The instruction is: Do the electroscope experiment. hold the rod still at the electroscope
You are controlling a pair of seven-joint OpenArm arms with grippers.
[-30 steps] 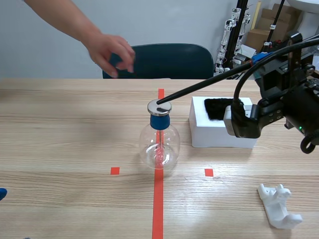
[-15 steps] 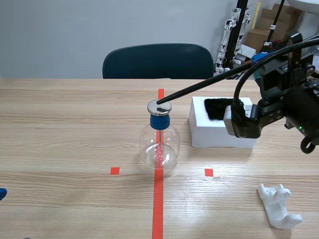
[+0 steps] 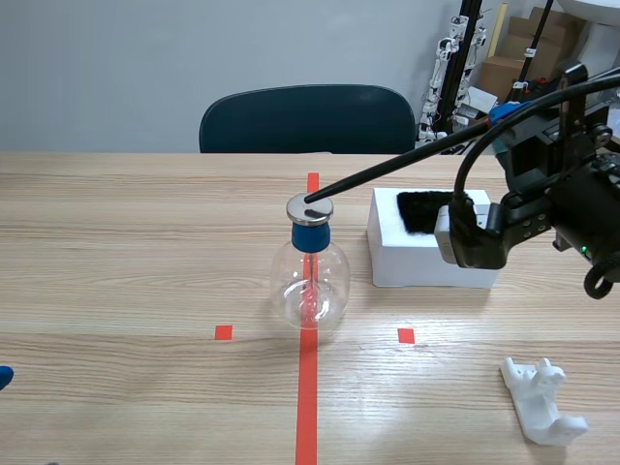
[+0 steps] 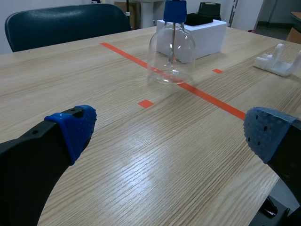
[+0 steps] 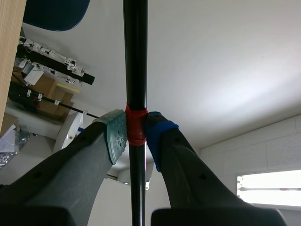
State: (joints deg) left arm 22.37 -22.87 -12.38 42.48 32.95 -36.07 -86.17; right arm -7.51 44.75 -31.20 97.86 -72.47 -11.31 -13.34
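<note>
The electroscope (image 3: 309,276) is a clear round flask with a blue stopper and a metal disc on top, standing on the red tape line at mid-table; the left wrist view shows the electroscope (image 4: 171,49) far ahead of my left gripper. A long black rod (image 3: 407,158) slants down from the upper right, its tip resting on the disc. My right gripper (image 5: 135,133) is shut on the rod (image 5: 135,56) at its red tape band. My left gripper (image 4: 169,129) is open, low over the table near its left front corner, with nothing between its fingers.
A white foam box (image 3: 426,242) with black cloth (image 3: 426,208) in it stands right of the flask. A white plastic stand (image 3: 542,401) lies at the front right. A dark blue chair (image 3: 308,118) stands behind the table.
A person's hand that hung over the table's far left a second ago has withdrawn out of view. Rod, flask and both arms have kept still.
</note>
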